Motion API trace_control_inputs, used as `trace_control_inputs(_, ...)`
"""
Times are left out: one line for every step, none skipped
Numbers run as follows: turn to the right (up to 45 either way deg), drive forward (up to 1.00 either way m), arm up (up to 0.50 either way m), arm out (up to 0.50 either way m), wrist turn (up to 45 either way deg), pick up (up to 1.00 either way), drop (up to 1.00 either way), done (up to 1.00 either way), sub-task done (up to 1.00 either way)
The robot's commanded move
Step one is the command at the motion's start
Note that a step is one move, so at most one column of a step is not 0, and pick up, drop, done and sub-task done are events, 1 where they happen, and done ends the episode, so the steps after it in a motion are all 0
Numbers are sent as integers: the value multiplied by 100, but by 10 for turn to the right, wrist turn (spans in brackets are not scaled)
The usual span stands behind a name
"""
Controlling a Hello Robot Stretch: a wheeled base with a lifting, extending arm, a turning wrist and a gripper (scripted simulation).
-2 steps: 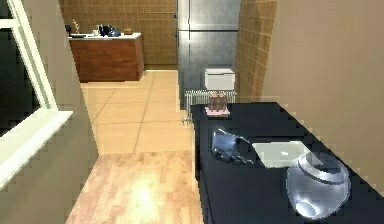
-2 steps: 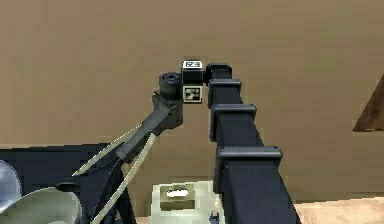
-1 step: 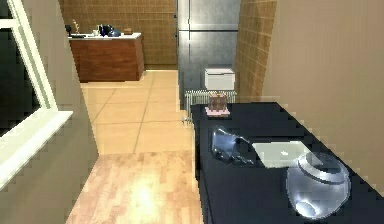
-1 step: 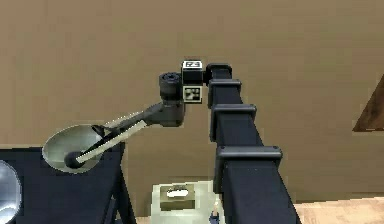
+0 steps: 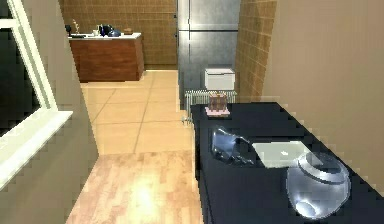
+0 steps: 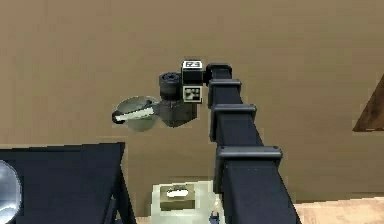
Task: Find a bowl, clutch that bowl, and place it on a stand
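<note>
In the arm side view the dark arm [image 6: 235,130] rises from the bottom edge to two white marker squares. Left of them sits my gripper [image 6: 143,116]. A small grey bowl [image 6: 135,103] hangs at its far end against the bare brown wall, clear of every surface, so the gripper holds the bowl. Below and to the left lies the dark top of a stand [image 6: 60,175]. The same dark stand [image 5: 250,195] fills the forward view's lower right.
On the stand are a round glass bowl [image 5: 318,185], a smaller glass thing [image 5: 232,146], a laptop [image 5: 280,152] and a small pinkish-brown block. A radiator [image 5: 208,98], a fridge [image 5: 208,40] and a counter [image 5: 105,55] stand beyond. A pale box [image 6: 180,197] lies by the arm.
</note>
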Motion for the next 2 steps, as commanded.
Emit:
trace_control_inputs(0, 0, 0, 0, 360, 0, 0, 0, 0)
trace_control_inputs(0, 0, -38, 0, 0, 0, 0, 0, 0)
